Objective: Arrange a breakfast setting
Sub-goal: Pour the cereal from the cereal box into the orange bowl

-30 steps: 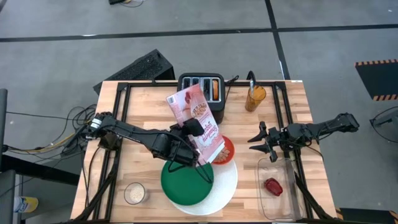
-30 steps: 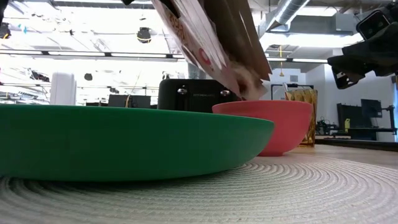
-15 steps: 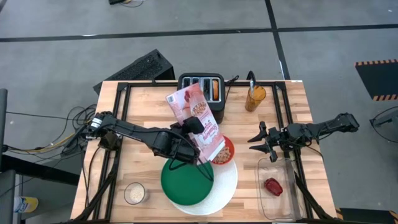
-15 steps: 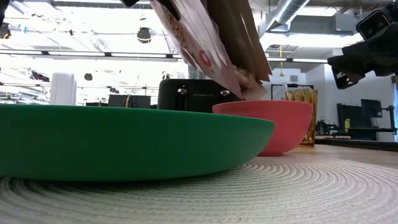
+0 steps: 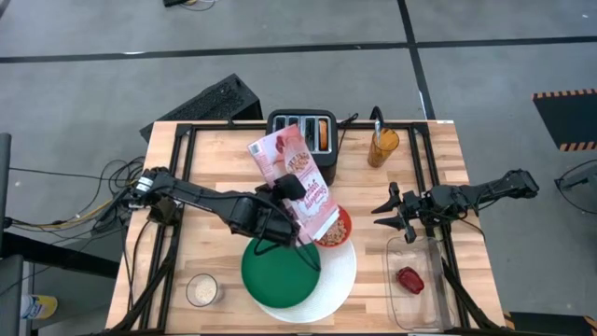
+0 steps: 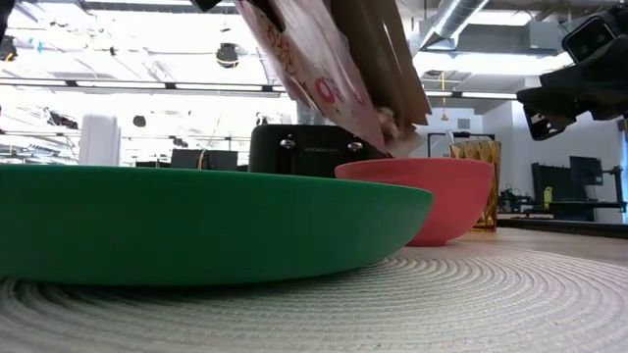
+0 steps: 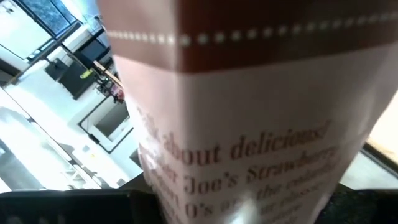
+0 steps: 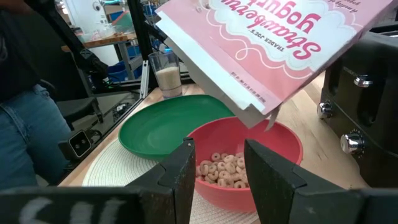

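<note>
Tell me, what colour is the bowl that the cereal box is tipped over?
The bowl is red. The right wrist view shows it best, under the cereal box.

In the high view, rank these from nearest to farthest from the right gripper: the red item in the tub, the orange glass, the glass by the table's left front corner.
Measured from the right gripper:
1. Red item, in the clear tub just in front of it.
2. Orange glass, toward the table's back edge; only somewhat farther.
3. Small glass, across the table near the left front corner.

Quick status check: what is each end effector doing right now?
Left end effector: closed on the pink cardboard cereal box, tipped over the small red bowl.
Right end effector: open, holding nothing, above the clear rectangular plastic tub.
</note>
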Robot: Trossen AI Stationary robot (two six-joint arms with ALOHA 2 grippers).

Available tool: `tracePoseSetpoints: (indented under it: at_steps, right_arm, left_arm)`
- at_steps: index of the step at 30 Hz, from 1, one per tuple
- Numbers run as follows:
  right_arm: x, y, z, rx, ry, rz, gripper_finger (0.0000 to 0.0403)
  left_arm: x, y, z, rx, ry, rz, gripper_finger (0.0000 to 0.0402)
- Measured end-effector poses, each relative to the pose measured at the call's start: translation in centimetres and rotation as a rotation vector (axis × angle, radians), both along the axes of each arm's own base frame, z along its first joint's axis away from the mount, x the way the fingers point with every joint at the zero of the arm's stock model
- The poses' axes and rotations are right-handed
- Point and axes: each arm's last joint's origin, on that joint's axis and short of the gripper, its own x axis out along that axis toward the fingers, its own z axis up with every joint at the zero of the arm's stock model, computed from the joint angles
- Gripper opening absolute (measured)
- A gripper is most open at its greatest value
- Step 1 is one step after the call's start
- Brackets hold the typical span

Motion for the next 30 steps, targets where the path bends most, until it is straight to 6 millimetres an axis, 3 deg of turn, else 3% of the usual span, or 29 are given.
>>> tracePoseSetpoints:
  at_steps: [30]
  right_arm:
    - [0.0,0.0,0.0,0.0,0.0,0.0,0.0157]
  left_arm:
    - [-0.72,0.6,-0.24,-0.104,-0.046,0.101,0.0135]
